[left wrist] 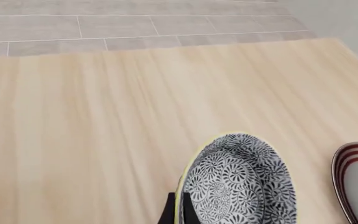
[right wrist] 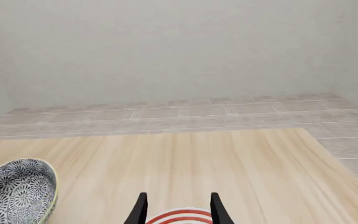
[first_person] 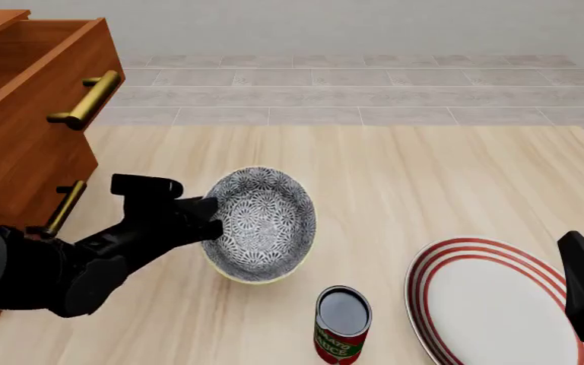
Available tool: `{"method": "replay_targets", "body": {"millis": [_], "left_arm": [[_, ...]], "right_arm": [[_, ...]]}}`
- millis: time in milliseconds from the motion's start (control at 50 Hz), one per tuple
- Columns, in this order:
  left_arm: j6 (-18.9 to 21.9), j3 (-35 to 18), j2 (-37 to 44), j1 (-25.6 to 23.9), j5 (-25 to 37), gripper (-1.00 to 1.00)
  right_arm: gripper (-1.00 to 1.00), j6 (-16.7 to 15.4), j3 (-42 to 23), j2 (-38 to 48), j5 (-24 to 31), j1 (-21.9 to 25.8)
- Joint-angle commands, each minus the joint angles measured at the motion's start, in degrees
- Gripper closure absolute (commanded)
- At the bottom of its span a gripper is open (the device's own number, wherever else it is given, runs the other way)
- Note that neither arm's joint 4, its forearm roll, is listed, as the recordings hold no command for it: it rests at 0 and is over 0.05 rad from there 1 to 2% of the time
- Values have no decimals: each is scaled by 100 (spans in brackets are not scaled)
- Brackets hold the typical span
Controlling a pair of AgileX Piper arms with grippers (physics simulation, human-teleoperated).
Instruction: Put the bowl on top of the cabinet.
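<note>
Front view: bowl (first_person: 261,224) gripped at its rim by the left tool (first_person: 207,220), tilted, above the table (first_person: 424,182), beside the cabinet (first_person: 28,114). Placement on top is judged outstanding. Cabinet top is cut off. Right tool (right wrist: 177,207): spread, empty, over the plate (first_person: 495,304).
</note>
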Motion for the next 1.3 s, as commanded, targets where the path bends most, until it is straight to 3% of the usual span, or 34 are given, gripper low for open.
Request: {"method": "replay_targets", "body": {"millis": [20, 740, 860, 900, 940, 1300], "left_arm": [[21, -4, -521, -43, 309, 100], [-25, -104, -1747, -247, 1144, 100], [-113, -96, -1896, -293, 1209, 100], [-306, -28, -2037, -354, 1132, 100], [-147, -73, -2008, -345, 1195, 100], [-112, -264, -2751, -350, 1764, 100]], "right_arm": [[-100, 1, 0, 0, 0, 2], [-100, -18, -8, 0, 9, 5], [-100, -18, -2, 0, 7, 5], [-100, -21, 0, 0, 3, 6], [-100, -21, 1, 0, 3, 6], [-100, -22, 10, 0, -7, 6]]}}
